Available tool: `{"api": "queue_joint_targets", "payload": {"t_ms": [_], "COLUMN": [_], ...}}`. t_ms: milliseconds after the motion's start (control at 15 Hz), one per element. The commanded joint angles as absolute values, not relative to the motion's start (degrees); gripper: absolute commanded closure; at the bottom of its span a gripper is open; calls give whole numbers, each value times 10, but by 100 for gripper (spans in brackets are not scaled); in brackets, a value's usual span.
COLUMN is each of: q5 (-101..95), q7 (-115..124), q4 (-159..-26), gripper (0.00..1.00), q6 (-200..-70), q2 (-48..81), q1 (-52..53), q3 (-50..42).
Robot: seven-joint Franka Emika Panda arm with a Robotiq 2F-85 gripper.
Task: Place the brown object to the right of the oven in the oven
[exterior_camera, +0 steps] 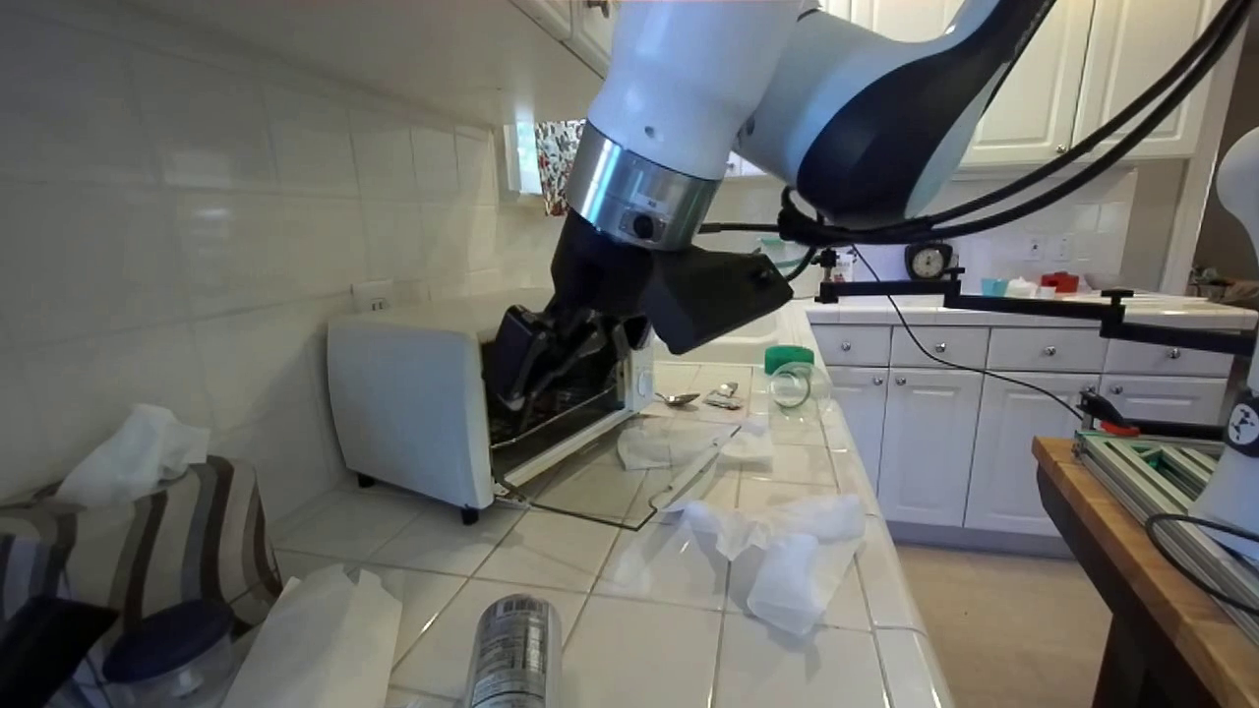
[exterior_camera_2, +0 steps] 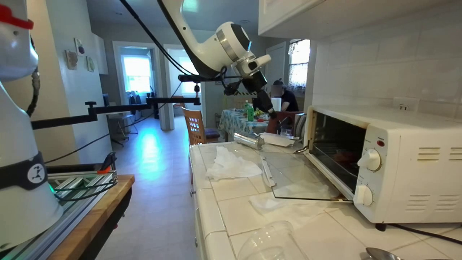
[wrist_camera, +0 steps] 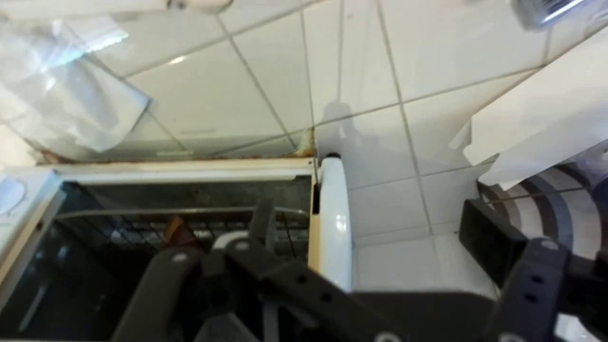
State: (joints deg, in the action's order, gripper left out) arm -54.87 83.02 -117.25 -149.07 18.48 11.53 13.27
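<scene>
The white oven (exterior_camera: 403,403) stands on the tiled counter against the wall, its glass door (exterior_camera_2: 301,175) folded down open. It also shows in an exterior view (exterior_camera_2: 415,177), and its side wall in the wrist view (wrist_camera: 335,218). A small reddish-brown object (wrist_camera: 179,232) lies on the rack inside the oven; it shows dimly in an exterior view (exterior_camera_2: 343,157). My gripper (wrist_camera: 380,232) is open with nothing between its fingers. In the wrist view, one finger overlaps the oven opening and the other is past its side wall. The gripper (exterior_camera_2: 273,113) is in the air above the counter.
White crumpled paper (exterior_camera: 792,556) lies in front of the door. A metallic can (exterior_camera: 513,654), a white paper sheet (exterior_camera: 320,639) and a striped tissue box (exterior_camera: 187,526) are beside the oven. A green-lidded container (exterior_camera: 790,359) and spoon (exterior_camera: 679,399) lie at its other side.
</scene>
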Motion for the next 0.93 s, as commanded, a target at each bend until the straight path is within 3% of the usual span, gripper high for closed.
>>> {"api": "queue_joint_targets", "payload": {"t_ms": [0,133,267,533,867], "q5": [-411,-316,-224,-152,-148], "q7": [770,732,699,655,628], "q4": [-1245,-1281,-1314,-1335,-1320], "gripper": [0,0,0,0,0], "q6": [-1546,-1544,-1517,-1433,-1383], "q2": [155,140,100,9,-13], "q1": [75,54,85,107,103], "q3": [177,205,176,141,141]}}
